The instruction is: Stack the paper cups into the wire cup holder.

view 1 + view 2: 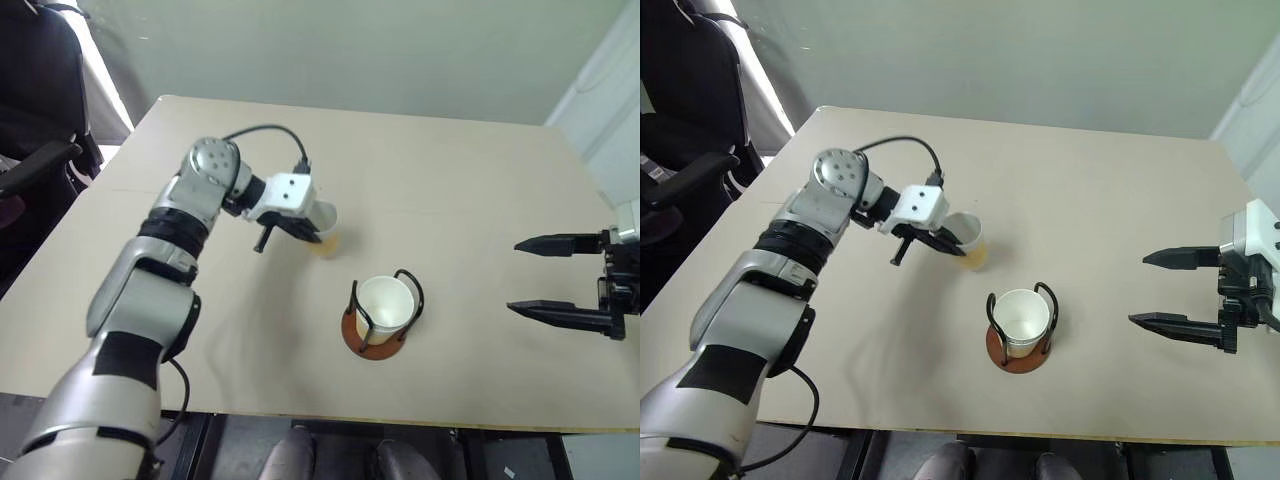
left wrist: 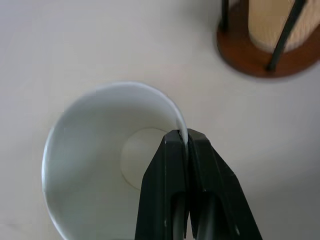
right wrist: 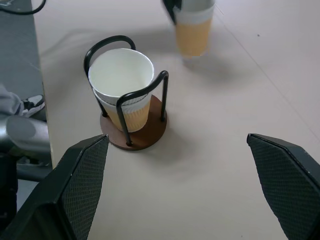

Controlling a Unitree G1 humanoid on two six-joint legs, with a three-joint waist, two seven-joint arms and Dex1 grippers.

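Surface: carrying wire cup holder at 6 o'clock, cups already nested inside
Left end effector: pinching loose paper cup's rim, fully closed
Right end effector: gaping wide, holding nothing
Risk: thin rim pinch may be letting cup swing, snagging wire loops

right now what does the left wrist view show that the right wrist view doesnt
Left wrist view: the left gripper pinching the rim of a paper cup, seen down to its white bottom. Right wrist view: the right gripper standing open, and cups nested in the wire holder, two rims visible. Both show the holder on the table and the held cup.
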